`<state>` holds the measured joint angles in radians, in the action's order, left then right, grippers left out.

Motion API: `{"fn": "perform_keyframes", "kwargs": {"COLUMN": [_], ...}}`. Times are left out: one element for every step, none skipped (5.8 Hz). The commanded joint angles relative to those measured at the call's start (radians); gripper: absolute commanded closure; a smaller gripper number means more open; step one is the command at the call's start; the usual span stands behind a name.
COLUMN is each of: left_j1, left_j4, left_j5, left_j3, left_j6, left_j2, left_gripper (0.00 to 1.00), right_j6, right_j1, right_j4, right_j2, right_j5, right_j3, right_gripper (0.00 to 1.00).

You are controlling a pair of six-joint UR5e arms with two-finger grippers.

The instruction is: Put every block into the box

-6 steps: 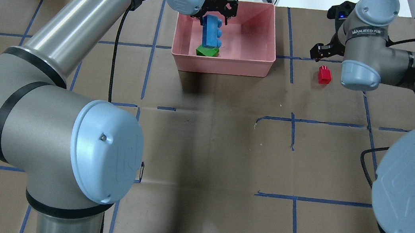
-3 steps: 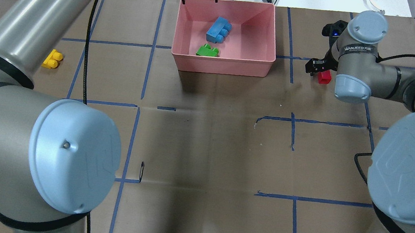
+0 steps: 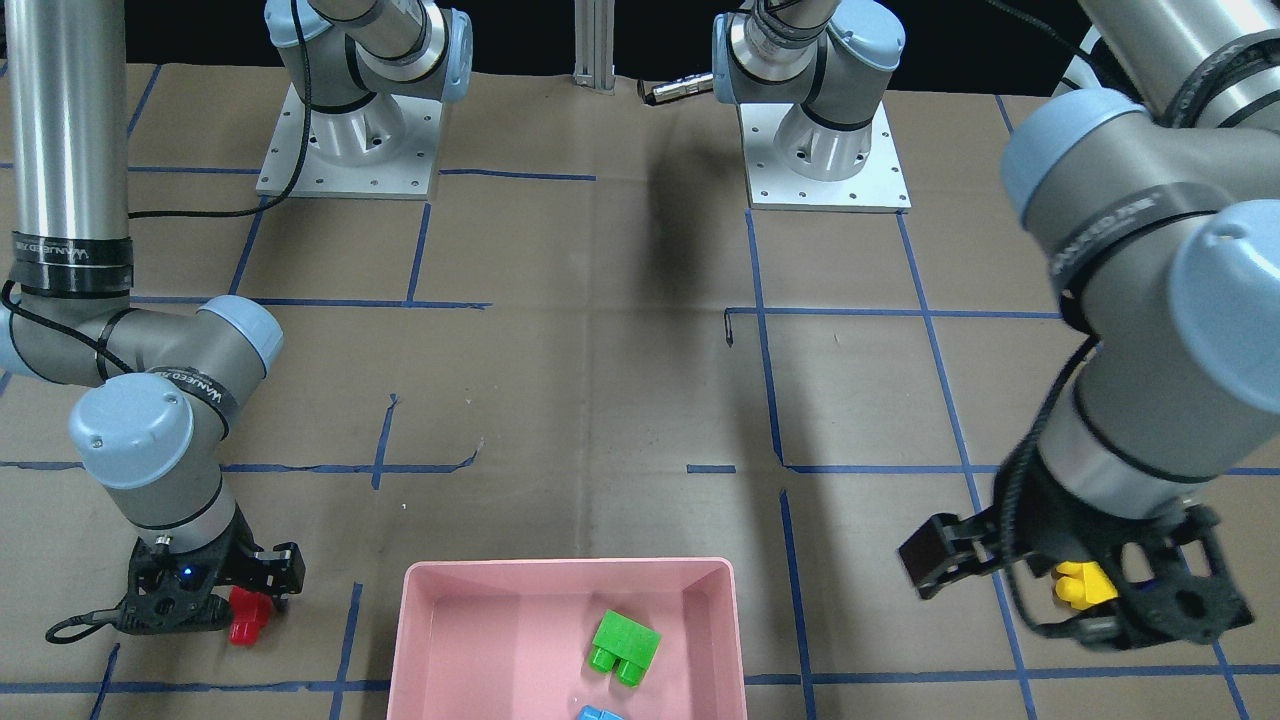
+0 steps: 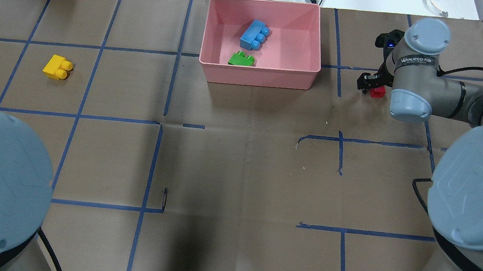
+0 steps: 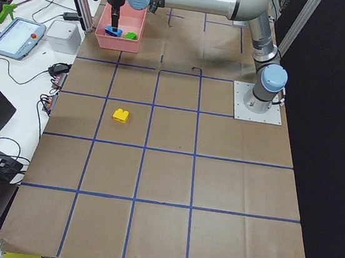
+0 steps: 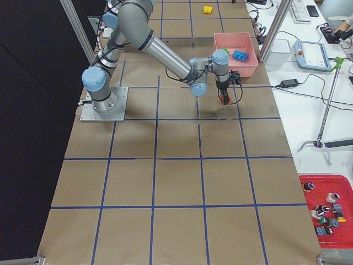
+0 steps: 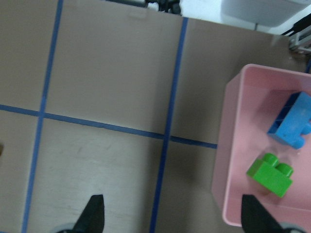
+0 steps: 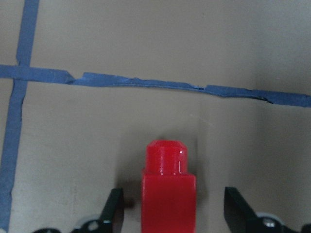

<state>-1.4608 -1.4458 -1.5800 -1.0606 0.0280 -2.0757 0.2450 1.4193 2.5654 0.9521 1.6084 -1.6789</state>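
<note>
Both jaws of the right pincer are spread astride the red brick, on the bench right of the box. Light, rigid, slick plastic is expected; its flat sides should be gripped.

L gripper hung high, jaws wide apart, arm reaching far fwd. R gripper sat low, pointing down, jaws apart.
</note>
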Motion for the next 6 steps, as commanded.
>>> {"fn": "perform_keyframes", "kwargs": {"left_j1": [0.197,0.296,0.365,0.385,0.386,0.382], "left_j4": [-0.004,-0.007,-0.005,0.013,0.03,0.057], "left_j5": [0.003,0.003,0.0,-0.002,0.0,0.008], "left_j3": [-0.129,-0.143,-0.142,-0.142,-0.137,-0.137], "left_j6": [-0.287,-0.495,-0.67,-0.798,-0.809,-0.801], "left_j2": [0.077,0.075,0.057,0.033,-0.019,-0.08], "left_gripper": [0.01,0.01,0.01,0.01,0.01,0.01], "right_j6": [-0.001,0.002,0.011,0.011,0.01,0.011], "right_j1": [-0.005,-0.005,-0.002,0.012,0.077,0.184], "right_j4": [-0.005,-0.01,-0.136,-0.294,-0.373,-0.375], "right_j2": [0.002,0.017,0.101,0.194,0.232,0.22], "right_j5": [-0.033,-0.033,-0.024,-0.021,-0.034,-0.036], "right_j3": [-0.004,-0.002,0.025,0.097,0.196,0.303], "right_gripper": [0.94,0.98,0.99,0.99,0.98,0.97]}}
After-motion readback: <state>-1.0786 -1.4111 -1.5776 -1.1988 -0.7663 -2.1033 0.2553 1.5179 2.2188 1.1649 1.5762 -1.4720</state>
